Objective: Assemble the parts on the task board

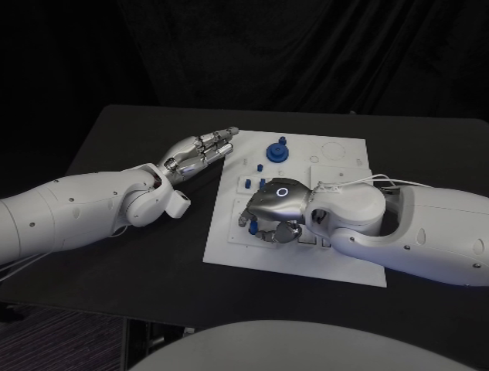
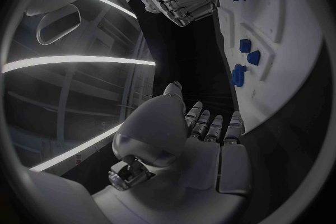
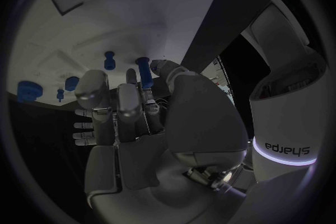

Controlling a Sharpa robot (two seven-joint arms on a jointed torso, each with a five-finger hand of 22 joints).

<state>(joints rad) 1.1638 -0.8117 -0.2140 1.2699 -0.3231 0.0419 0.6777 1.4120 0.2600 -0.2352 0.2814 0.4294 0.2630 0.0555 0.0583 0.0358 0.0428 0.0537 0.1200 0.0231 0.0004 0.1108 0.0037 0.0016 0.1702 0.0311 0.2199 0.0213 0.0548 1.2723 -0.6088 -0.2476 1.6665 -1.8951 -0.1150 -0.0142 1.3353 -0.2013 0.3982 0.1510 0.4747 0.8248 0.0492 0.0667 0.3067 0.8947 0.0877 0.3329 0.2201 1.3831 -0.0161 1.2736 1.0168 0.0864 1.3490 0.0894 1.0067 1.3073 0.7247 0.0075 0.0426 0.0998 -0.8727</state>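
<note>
While the black table (image 1: pixel 122 255) carries everything, the white task board (image 1: pixel 339 166) lies across its middle, running from near the far edge toward the near edge. The right hand (image 1: pixel 271 210) hangs over the board's near left part, fingers curled downward; in the right wrist view a blue peg (image 3: pixel 143 71) stands between its fingertips, pinched there as far as can be told. The left hand (image 1: pixel 200 151) hovers at the board's far left edge, fingers straight and close together, their tips just reaching the board's rim, with nothing in its grasp. A round blue part (image 1: pixel 277 151) stands on the board's far half, near the left hand's fingertips. Several small blue parts (image 1: pixel 251 182) sit along the left edge, between the two hands.
</note>
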